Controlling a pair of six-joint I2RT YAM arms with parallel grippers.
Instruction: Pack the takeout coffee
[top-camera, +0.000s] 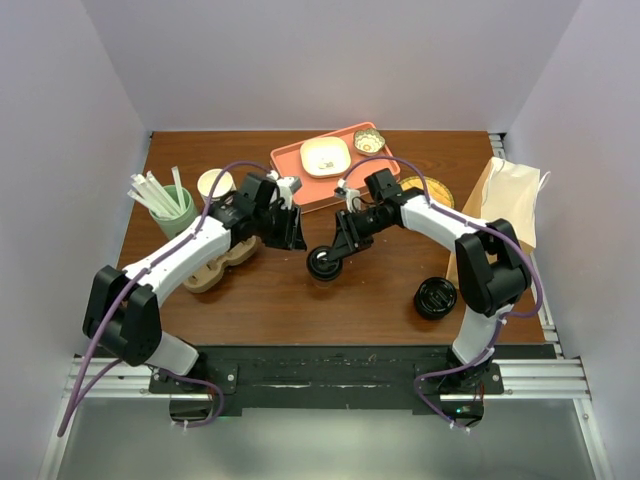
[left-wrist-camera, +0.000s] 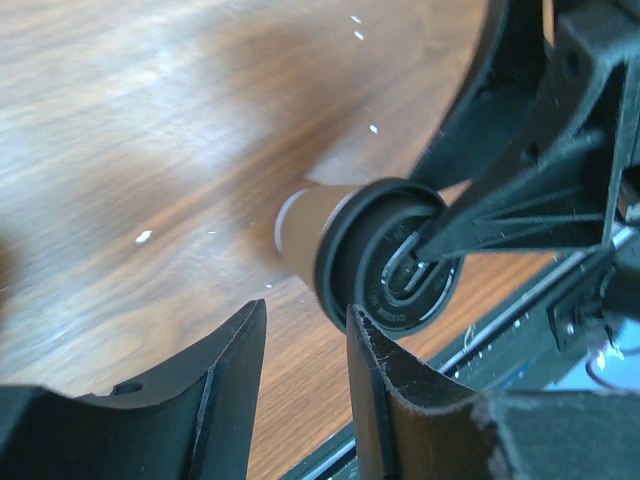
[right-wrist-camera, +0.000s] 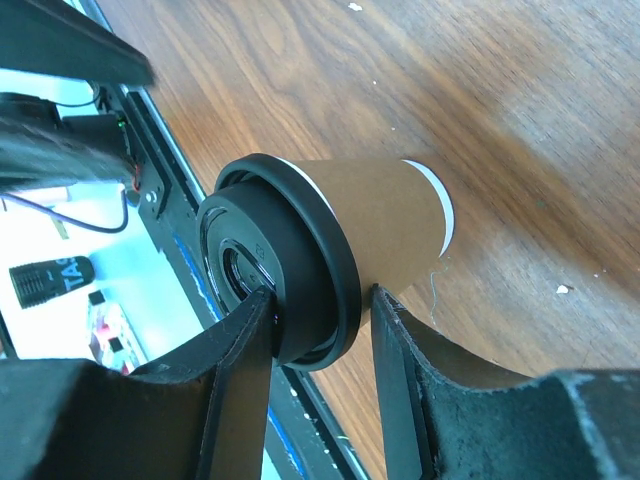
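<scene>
Now, R hand (right-wrist-camera: 322, 302) pinches takeout coffee (right-wrist-camera: 372, 215) — L hand (left-wrist-camera: 305, 318) apart.

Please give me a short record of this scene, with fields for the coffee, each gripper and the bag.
takeout coffee: lidded, upright, mid-table
right gripper: shut on takeout coffee, fingers across the lid rim
left gripper: open, empty, close to the takeout coffee
paper bag: at the right table edge, apart from the takeout coffee
loose black lid: on the table near the right arm
</scene>
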